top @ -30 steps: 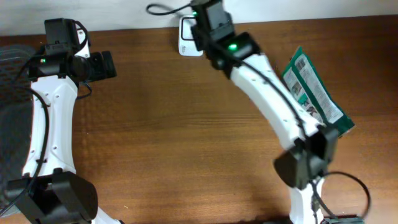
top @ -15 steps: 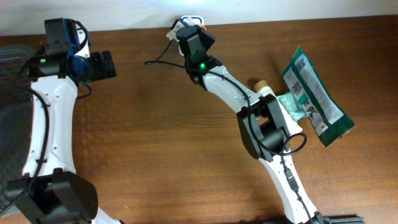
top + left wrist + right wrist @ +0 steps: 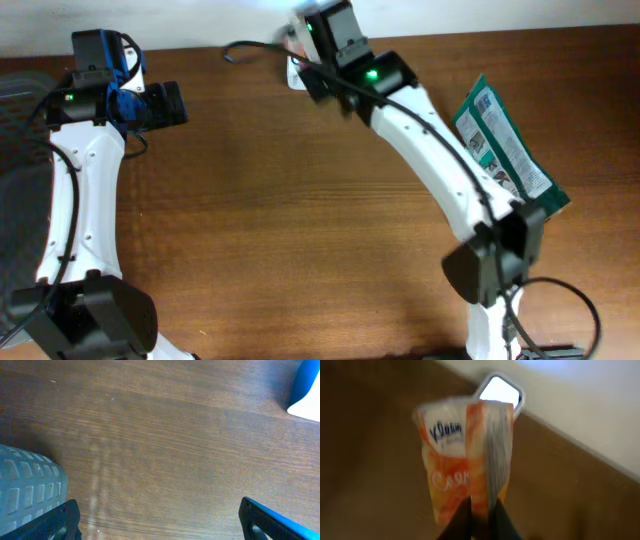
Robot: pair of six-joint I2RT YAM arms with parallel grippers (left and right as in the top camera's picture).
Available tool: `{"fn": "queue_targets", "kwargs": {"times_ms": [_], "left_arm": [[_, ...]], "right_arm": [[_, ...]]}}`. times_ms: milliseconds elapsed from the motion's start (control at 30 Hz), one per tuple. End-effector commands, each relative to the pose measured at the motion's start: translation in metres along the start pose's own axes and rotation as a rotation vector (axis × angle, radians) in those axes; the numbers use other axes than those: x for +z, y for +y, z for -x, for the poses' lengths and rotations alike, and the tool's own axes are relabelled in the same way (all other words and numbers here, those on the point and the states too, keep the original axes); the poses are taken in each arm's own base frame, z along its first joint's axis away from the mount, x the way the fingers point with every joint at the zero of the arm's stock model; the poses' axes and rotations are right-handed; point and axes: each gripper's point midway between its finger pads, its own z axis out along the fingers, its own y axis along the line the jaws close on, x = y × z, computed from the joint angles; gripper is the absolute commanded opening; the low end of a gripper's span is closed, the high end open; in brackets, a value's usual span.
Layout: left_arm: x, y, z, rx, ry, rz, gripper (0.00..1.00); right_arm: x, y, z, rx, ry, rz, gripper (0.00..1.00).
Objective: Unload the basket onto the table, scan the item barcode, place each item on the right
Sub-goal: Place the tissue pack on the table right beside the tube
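Note:
An orange and white packet (image 3: 465,460) hangs upright, blurred, in the right wrist view, with my right gripper (image 3: 481,506) shut on its lower edge. Just beyond it lies the white scanner (image 3: 500,391) with its bright window, by the table's back edge. From overhead the right arm stretches to the back, its wrist over the scanner (image 3: 296,72), most of which is covered. My left gripper (image 3: 176,104) rests at the back left, and in its wrist view the left gripper (image 3: 160,521) is open over bare wood.
A green pouch (image 3: 505,150) lies at the right of the table, partly under the right arm. A grey mesh basket (image 3: 27,485) sits at the left edge beside the left fingers. A blue and white object (image 3: 306,390) shows at the far right of the left wrist view.
The right arm swung its elbow to the right and front while its wrist stayed near the scanner at the back. The left arm has not moved.

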Motion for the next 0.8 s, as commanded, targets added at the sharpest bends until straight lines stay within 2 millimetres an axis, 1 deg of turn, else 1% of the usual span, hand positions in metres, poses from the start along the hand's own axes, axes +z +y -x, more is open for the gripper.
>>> {"fn": "queue_targets", "kwargs": {"times_ms": [0,33,67,133,167,200,233,267,300,333,367,400,433,467,533,600,667,700,733,767], "left_arm": [[-0.004,0.002,0.002,0.010,-0.011,0.007,0.99],[-0.004,0.002,0.002,0.010,-0.010,0.007,0.99],[-0.004,0.002,0.002,0.010,-0.010,0.007,0.99],[-0.004,0.002,0.002,0.010,-0.010,0.007,0.99],[-0.004,0.002,0.002,0.010,-0.010,0.007,0.99],[-0.004,0.002,0.002,0.010,-0.010,0.007,0.99],[-0.004,0.002,0.002,0.010,-0.010,0.007,0.99],[-0.004,0.002,0.002,0.010,-0.010,0.007,0.99],[-0.004,0.002,0.002,0.010,-0.010,0.007,0.99],[-0.004,0.002,0.002,0.010,-0.010,0.007,0.99],[-0.004,0.002,0.002,0.010,-0.010,0.007,0.99],[-0.004,0.002,0.002,0.010,-0.010,0.007,0.99],[-0.004,0.002,0.002,0.010,-0.010,0.007,0.99],[-0.004,0.002,0.002,0.010,-0.010,0.007,0.99],[-0.004,0.002,0.002,0.010,-0.010,0.007,0.99],[-0.004,0.002,0.002,0.010,-0.010,0.007,0.99],[-0.004,0.002,0.002,0.010,-0.010,0.007,0.99],[-0.004,0.002,0.002,0.010,-0.010,0.007,0.99],[-0.004,0.002,0.002,0.010,-0.010,0.007,0.99],[-0.004,0.002,0.002,0.010,-0.010,0.007,0.99]], "right_arm": [[-0.061,-0.020,-0.021,0.256,0.072,0.006,0.04],[-0.069,-0.034,-0.050,0.306,0.181,-0.015,0.04],[-0.073,-0.045,-0.074,0.340,0.275,-0.039,0.04],[-0.074,-0.066,-0.118,0.378,0.440,-0.077,0.04],[-0.068,-0.079,-0.148,0.410,0.539,-0.100,0.04],[-0.063,-0.084,-0.164,0.425,0.581,-0.109,0.04],[-0.048,-0.091,-0.197,0.454,0.662,-0.123,0.04],[-0.037,-0.092,-0.218,0.465,0.702,-0.127,0.04],[-0.022,-0.089,-0.244,0.470,0.745,-0.129,0.04],[-0.008,-0.084,-0.266,0.462,0.767,-0.134,0.05],[-0.002,-0.086,-0.276,0.452,0.771,-0.159,0.05],[0.003,-0.093,-0.283,0.435,0.764,-0.204,0.19],[0.003,-0.098,-0.284,0.423,0.762,-0.233,0.25],[0.002,-0.103,-0.284,0.413,0.758,-0.259,0.37],[-0.002,-0.116,-0.278,0.350,0.751,-0.309,0.38],[-0.014,-0.122,-0.255,0.355,0.715,-0.314,0.39],[-0.041,-0.126,-0.216,0.383,0.646,-0.286,0.39],[-0.060,-0.126,-0.194,0.400,0.591,-0.263,0.39],[-0.091,-0.127,-0.167,0.420,0.509,-0.238,0.40],[-0.115,-0.128,-0.152,0.431,0.447,-0.227,0.40]]}}
